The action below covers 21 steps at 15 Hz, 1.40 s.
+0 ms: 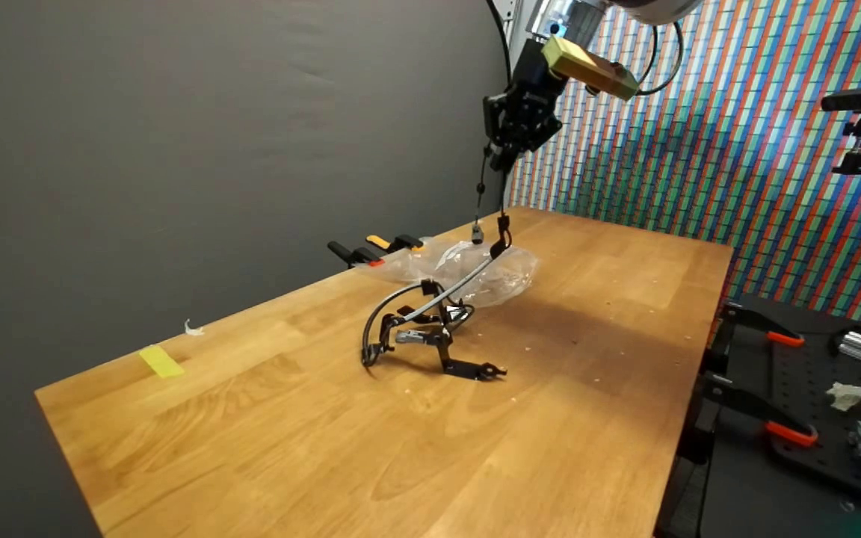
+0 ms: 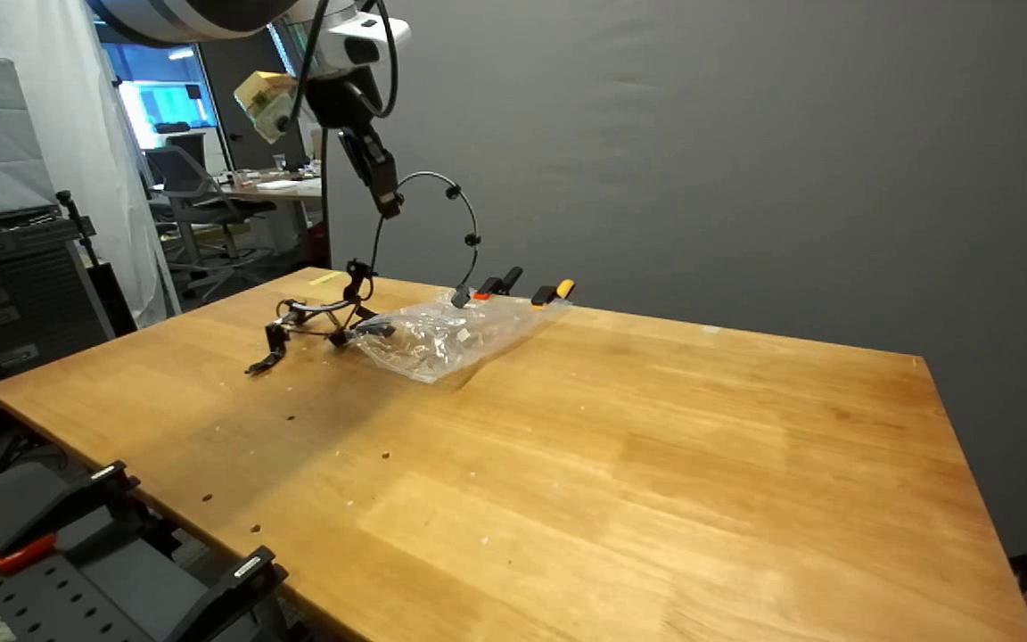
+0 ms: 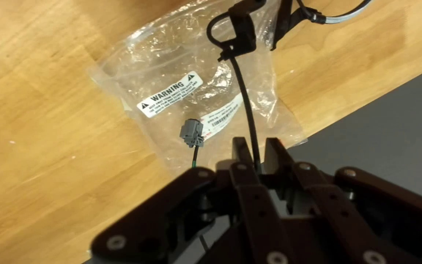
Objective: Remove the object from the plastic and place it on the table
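Note:
The object is a black cable harness (image 1: 449,291) with clips and connectors, also in an exterior view (image 2: 355,278) and in the wrist view (image 3: 244,35). My gripper (image 1: 501,161), also seen in an exterior view (image 2: 391,207), is high above the table. In the wrist view the cable runs between its fingers (image 3: 255,141), and the harness hangs from there. Its lower part rests on the table beside the clear plastic bag (image 1: 505,280), also seen in an exterior view (image 2: 442,334). A grey connector (image 3: 192,132) dangles over the bag (image 3: 159,62). The exact grip spot is hidden.
The wooden table (image 1: 288,448) has clamps (image 2: 554,292) at the edge beside the grey wall, near the bag. Yellow tape (image 1: 161,361) lies near that edge. More clamps (image 1: 763,325) hold the opposite edge, beside a black cart.

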Available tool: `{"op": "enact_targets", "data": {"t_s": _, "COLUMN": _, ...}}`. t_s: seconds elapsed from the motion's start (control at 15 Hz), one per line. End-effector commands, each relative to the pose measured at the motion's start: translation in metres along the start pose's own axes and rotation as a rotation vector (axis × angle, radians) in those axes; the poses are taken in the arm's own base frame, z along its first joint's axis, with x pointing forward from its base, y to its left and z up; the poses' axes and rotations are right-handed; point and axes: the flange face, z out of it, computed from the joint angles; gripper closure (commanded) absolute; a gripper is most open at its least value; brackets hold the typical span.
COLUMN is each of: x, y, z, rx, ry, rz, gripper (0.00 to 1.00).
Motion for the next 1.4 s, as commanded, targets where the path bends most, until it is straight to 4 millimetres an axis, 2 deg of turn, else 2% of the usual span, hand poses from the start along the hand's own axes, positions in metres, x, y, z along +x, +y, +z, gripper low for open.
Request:
{"op": "enact_targets", "data": {"t_s": 0.0, "x": -0.017, "y": 0.053, "z": -0.006, "rx": 0.025, "ry": 0.035, "rz": -0.037, "gripper": 0.95}}
{"op": "enact_targets", "data": {"t_s": 0.4, "x": -0.043, "y": 0.132, "z": 0.010, "rx": 0.035, "ry": 0.028, "rz": -0.023, "gripper": 0.95}}
{"op": "enact_targets", "data": {"t_s": 0.6, "x": -0.046, "y": 0.177, "z": 0.015, "rx": 0.041, "ry": -0.004, "rz": 0.045, "gripper": 0.91}}
{"op": "enact_targets", "data": {"t_s": 0.67, "x": -0.046, "y": 0.190, "z": 0.015, "rx": 0.039, "ry": -0.005, "rz": 0.072, "gripper": 0.58}}
{"op": "enact_targets", "data": {"t_s": 0.73, "x": -0.045, "y": 0.202, "z": 0.016, "rx": 0.031, "ry": 0.003, "rz": 0.097, "gripper": 0.57}}
{"op": "enact_targets", "data": {"t_s": 1.0, "x": -0.033, "y": 0.232, "z": 0.012, "rx": 0.012, "ry": 0.040, "rz": 0.148, "gripper": 0.27}}
{"op": "enact_targets", "data": {"t_s": 1.2, "x": -0.028, "y": 0.239, "z": 0.010, "rx": -0.009, "ry": 0.054, "rz": 0.163, "gripper": 0.05}}
{"op": "enact_targets", "data": {"t_s": 1.27, "x": -0.027, "y": 0.238, "z": 0.011, "rx": -0.016, "ry": 0.049, "rz": 0.163, "gripper": 0.00}}
{"op": "enact_targets", "data": {"t_s": 1.33, "x": -0.025, "y": 0.237, "z": 0.015, "rx": -0.024, "ry": 0.018, "rz": 0.164, "gripper": 0.00}}
